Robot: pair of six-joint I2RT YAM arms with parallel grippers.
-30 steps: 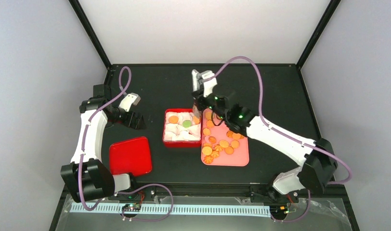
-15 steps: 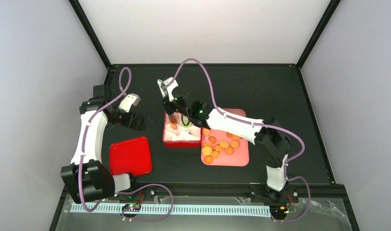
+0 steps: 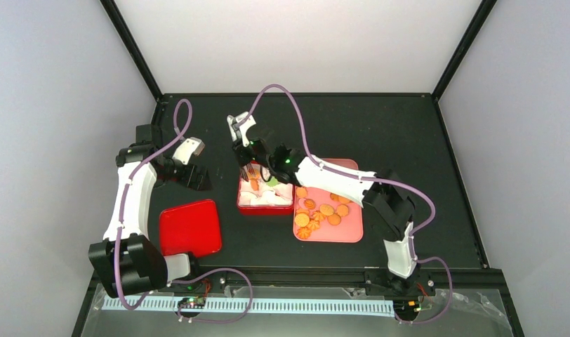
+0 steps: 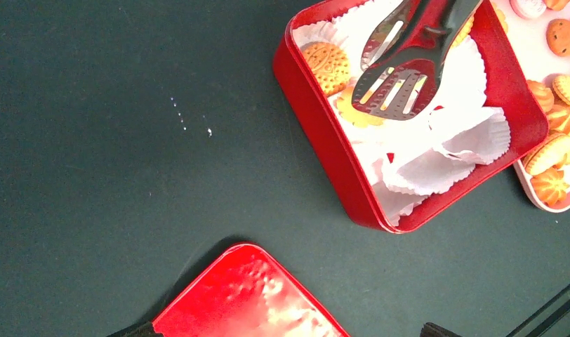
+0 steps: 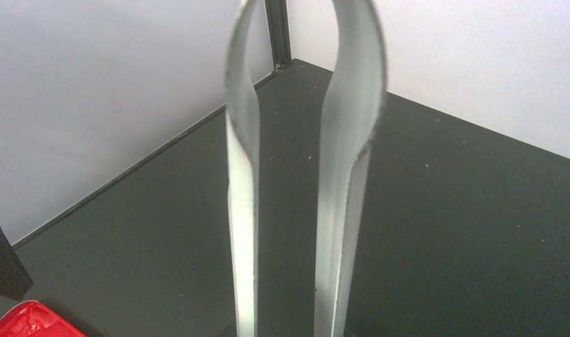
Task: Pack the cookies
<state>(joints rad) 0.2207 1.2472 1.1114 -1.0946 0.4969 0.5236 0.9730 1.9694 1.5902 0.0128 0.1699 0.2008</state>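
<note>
Right gripper (image 3: 248,151), clamped on tongs (image 4: 398,84), has swung left from pink tray (image 3: 349,232) to red box (image 4: 324,147). Blades now parted over a cookie (image 4: 352,112) in the far-left paper cups (image 4: 472,133) (likely just released). Most cookies (image 3: 324,210) remain on tray. Left gripper (image 3: 191,165) idle, jaws apart.

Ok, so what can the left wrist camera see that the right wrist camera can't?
Only the left wrist view: the red tin with white paper cups and cookies inside, the pink tray holding more cookies, and the slotted ends of the metal tongs over the tin.
Only the right wrist view: the white wall, and the tongs' two long arms up close.
Both: the metal tongs, the red lid and the black table.
</note>
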